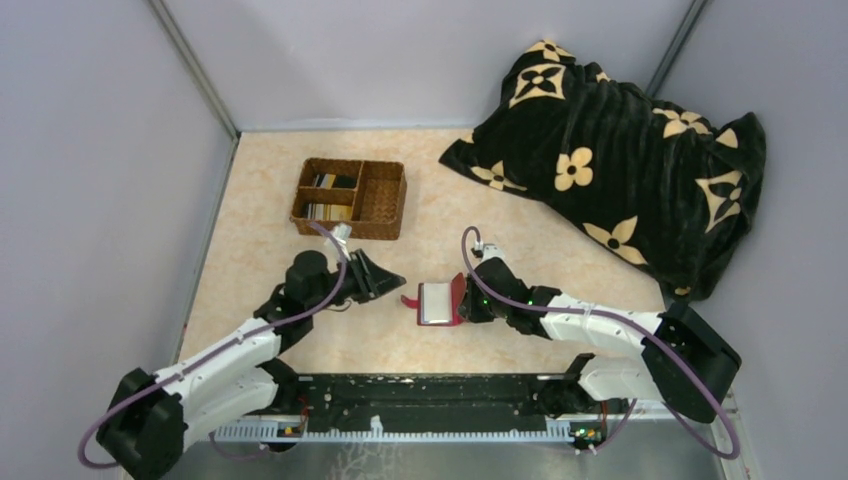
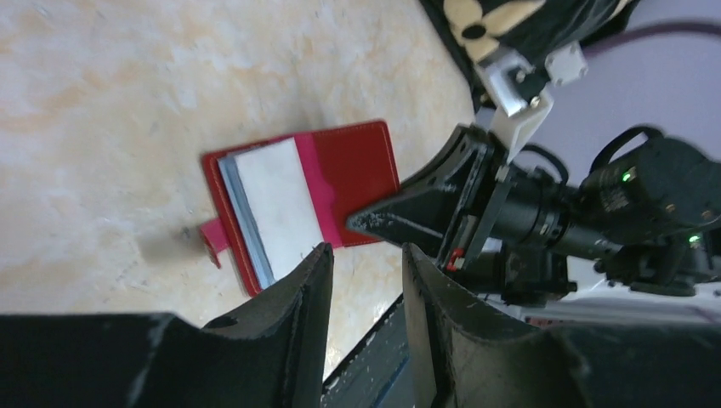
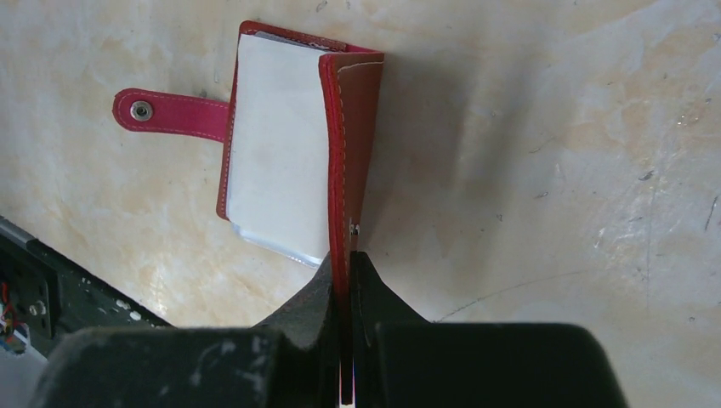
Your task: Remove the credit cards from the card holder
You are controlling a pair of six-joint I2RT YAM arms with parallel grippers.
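Pinching the card holder's (image 3: pixel 281 161) raised cover, the right gripper (image 3: pixel 347 255) props it open on the table (image 1: pixel 250 240), baring its pockets. The left gripper (image 2: pixel 366 255) hovers beside it, jaws apart and empty, between the holder and the basket (image 1: pixel 385 200) where credit cards (image 1: pixel 332 195) lie.

One cover edge of the small red booklet-style card holder (image 3: pixel 293 140) is hidden between the black fingers (image 3: pixel 387 314) of the right gripper (image 3: pixel 347 259). Its inside shows only blank white, so whether a card sits there cannot be told. From above, the thin flat cards (image 1: pixel 328 211) in the brown wicker divided basket (image 1: pixel 400 205) are too small to count.
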